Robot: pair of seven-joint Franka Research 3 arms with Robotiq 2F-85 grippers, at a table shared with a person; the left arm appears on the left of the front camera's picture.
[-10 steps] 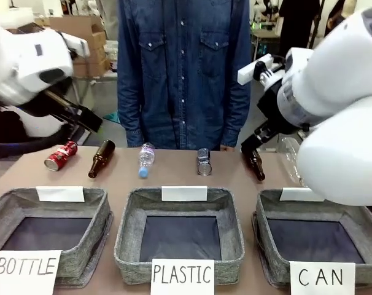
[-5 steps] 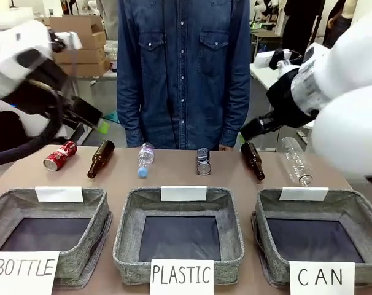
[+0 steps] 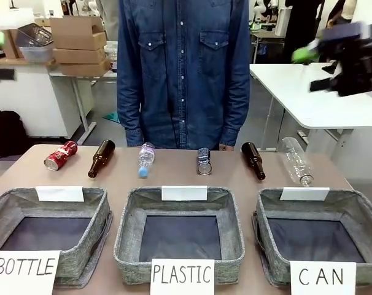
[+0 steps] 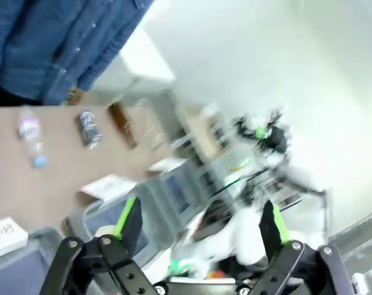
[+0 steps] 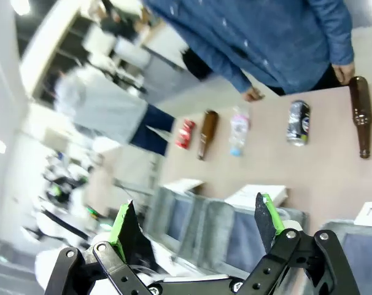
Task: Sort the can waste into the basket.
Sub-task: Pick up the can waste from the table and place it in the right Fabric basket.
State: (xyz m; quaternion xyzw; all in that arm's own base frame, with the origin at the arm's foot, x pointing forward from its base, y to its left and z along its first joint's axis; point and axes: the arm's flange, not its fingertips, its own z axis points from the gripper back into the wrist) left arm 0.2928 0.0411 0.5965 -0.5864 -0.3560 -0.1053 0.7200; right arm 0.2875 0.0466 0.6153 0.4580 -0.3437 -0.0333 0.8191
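Note:
The red dented can lies at the table's far left, in front of the person. The dark can lies near the middle, silver end toward me. The grey basket signed "CAN" stands front right, with nothing in it. My right gripper is a blur high at the upper right; its wrist view shows it open, far to the right of the red can and dark can. My left gripper is open and holds nothing, high at the upper left.
Two brown glass bottles and two clear plastic bottles lie in the same row. Baskets signed "BOTTLE" and "PLASTIC" stand front left and middle. A person in a denim shirt stands at the far edge.
Both arms have lifted and swung outward, the left to the upper left edge, the right to the upper right. The cans and bottles have not moved.

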